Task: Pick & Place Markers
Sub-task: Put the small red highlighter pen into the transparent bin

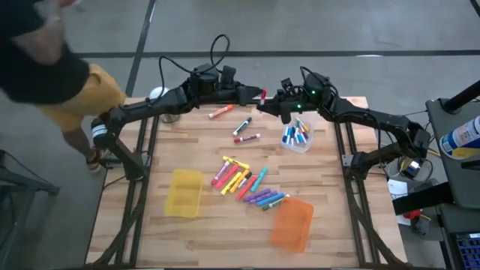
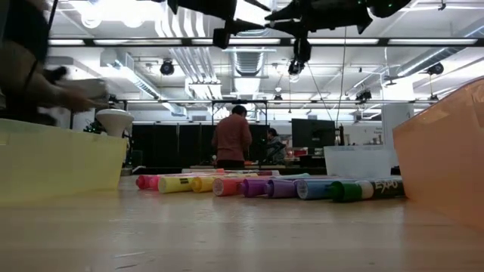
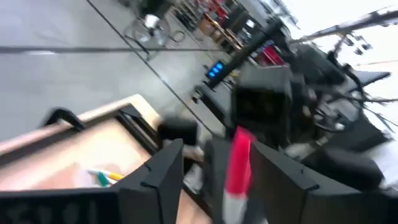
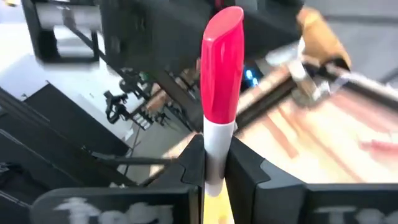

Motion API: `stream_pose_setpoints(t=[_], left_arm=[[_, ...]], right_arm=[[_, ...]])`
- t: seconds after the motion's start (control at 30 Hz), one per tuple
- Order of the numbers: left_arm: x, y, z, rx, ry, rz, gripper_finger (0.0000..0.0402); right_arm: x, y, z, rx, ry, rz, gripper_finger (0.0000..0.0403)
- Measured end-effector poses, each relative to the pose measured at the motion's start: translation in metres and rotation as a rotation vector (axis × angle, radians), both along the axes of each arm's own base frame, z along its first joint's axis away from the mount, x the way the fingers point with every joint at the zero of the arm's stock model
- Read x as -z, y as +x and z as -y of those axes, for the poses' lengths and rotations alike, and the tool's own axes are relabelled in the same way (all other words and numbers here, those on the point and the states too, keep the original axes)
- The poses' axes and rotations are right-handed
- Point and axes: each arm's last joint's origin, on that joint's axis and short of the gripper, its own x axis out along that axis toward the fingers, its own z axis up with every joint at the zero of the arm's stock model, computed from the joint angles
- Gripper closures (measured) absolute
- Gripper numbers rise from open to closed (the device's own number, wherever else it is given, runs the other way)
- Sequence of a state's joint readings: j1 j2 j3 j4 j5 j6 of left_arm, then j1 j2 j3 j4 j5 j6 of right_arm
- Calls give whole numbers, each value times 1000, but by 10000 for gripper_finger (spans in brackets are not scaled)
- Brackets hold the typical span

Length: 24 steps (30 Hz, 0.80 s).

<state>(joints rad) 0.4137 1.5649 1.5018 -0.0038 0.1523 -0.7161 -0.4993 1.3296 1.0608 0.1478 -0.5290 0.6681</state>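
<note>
A red-capped marker (image 1: 263, 95) with a white barrel hangs in the air over the table's far middle, where my two grippers meet. My right gripper (image 4: 214, 163) is shut on it, coming in from the right. My left gripper (image 3: 217, 165) reaches in from the left and is open, with its fingers on either side of the red cap (image 3: 239, 163). More markers lie in a heap (image 1: 244, 182) at the table's middle, and three loose ones (image 1: 242, 125) lie farther back. My right gripper pinches the marker's white barrel (image 4: 214, 140) between its two fingers, just below the red cap. The fingers come nearly level from the table's right side and lie across the marker. The marker is lifted clear, its cap (image 4: 222, 65) sticking out past the fingers.
A clear bin (image 1: 296, 138) holding several markers stands right of centre. A yellow bin (image 1: 184, 193) sits near left and an orange bin (image 1: 292, 223) near right. A person (image 1: 52, 71) stands at the table's far left corner. In the low view, markers (image 2: 265, 187) lie in a row.
</note>
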Motion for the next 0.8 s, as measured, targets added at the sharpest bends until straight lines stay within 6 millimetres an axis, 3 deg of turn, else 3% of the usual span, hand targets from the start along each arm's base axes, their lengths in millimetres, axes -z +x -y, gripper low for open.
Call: stream_pose_setpoints(t=[0.17, 0.4, 0.6, 0.8], left_arm=[[-4, -10, -12, -41, 20, 6, 216], [-1, -16, -12, -34, 10, -64, 216], [8, -17, -11, -18, -27, -148, 216], [16, -19, -9, 2, -62, -227, 216]], right_arm=[[7, -13, 7, 51, 124, -112, 372], [35, -53, 27, 200, 302, -442, 372], [55, -89, 39, 374, 326, -725, 372], [65, -110, 50, 479, 345, -869, 372]])
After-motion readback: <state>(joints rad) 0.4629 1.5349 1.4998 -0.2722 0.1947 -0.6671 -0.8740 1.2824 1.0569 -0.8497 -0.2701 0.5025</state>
